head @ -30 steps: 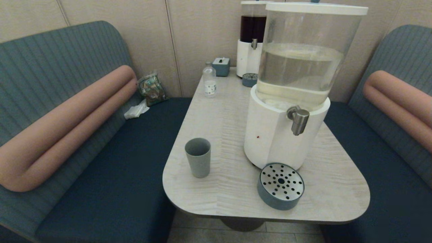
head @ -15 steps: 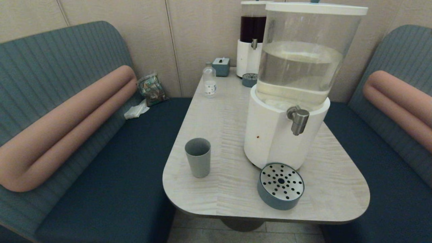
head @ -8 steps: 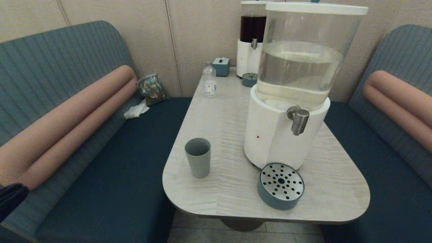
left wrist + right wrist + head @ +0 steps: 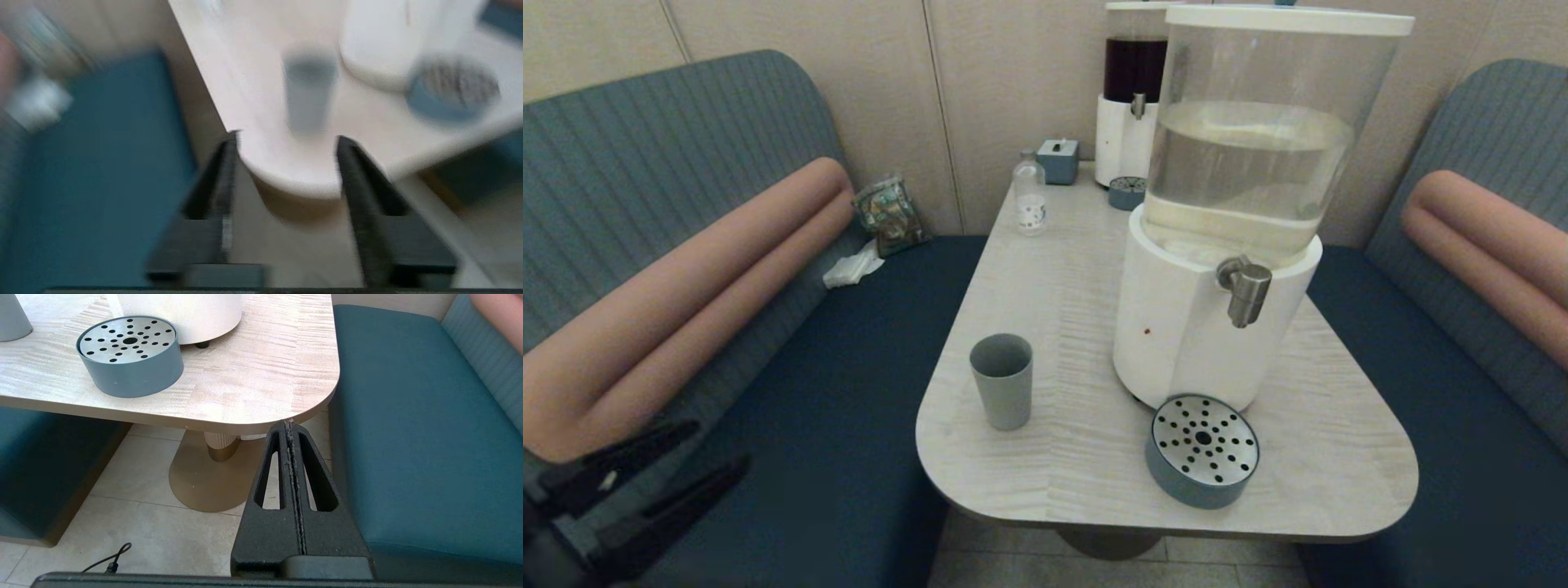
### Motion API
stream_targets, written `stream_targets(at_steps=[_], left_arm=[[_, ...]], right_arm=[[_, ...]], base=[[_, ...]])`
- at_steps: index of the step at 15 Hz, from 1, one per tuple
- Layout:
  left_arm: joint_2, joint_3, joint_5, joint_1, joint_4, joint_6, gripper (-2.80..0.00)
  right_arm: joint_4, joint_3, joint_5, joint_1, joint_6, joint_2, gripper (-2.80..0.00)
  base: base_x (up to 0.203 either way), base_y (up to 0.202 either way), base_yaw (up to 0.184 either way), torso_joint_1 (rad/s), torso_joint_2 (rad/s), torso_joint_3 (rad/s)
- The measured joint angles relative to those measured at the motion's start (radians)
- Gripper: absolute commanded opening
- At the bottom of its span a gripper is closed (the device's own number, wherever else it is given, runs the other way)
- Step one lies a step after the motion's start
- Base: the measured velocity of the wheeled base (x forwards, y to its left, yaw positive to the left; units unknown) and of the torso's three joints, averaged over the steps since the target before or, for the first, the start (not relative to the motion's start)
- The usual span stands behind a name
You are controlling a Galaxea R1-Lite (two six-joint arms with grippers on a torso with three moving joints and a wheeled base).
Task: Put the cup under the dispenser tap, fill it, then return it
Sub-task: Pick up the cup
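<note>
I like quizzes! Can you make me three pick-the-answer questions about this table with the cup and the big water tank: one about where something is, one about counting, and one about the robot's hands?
1. Where is the cup?
A. Under the dispenser tap
B. On the table, left of the big dispenser
C. On the bench seat

2. How many drink dispensers stand on the table?
A. One
B. Two
C. Three

3. How are the robot's grippers?
A. Both open
B. Both shut
C. Left open, right shut

Answers:
1. B: the cup stands upright near the table's front left edge, well apart from the dispenser tap and from the drip tray below it.
2. B: the big dispenser with pale liquid and a smaller dark-liquid dispenser behind it.
3. C: the left gripper has its fingers spread, aimed at the cup; the right gripper has them pressed together below the table edge.
</note>
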Motion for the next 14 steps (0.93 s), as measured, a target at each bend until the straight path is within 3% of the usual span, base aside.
stream_targets(at_steps=[3,7,10,14], left_arm=[[0.080,0.091,-0.079,0.000,-0.013,0.087,0.00],[0.273,0.048,-0.269,0.001,-0.120,0.144,0.00],[0.524,-0.031,-0.330,0.008,-0.327,0.158,0.00],[0.882,-0.201,-0.407,0.024,-0.655,0.093,0.00]], right_arm=[[0.000,0.000,0.000,0.000,0.000,0.000,-2.80],[0.000,0.000,0.000,0.000,0.000,0.000,-2.80],[0.000,0.000,0.000,0.000,0.000,0.000,-2.80],[0.000,0.000,0.000,0.000,0.000,0.000,-2.80]], base=[[0.000,0.000,0.000,0.000,0.00,0.000],[0.000,0.000,0.000,0.000,0.00,0.000],[0.000,0.000,0.000,0.000,0.00,0.000],[0.000,0.000,0.000,0.000,0.00,0.000]])
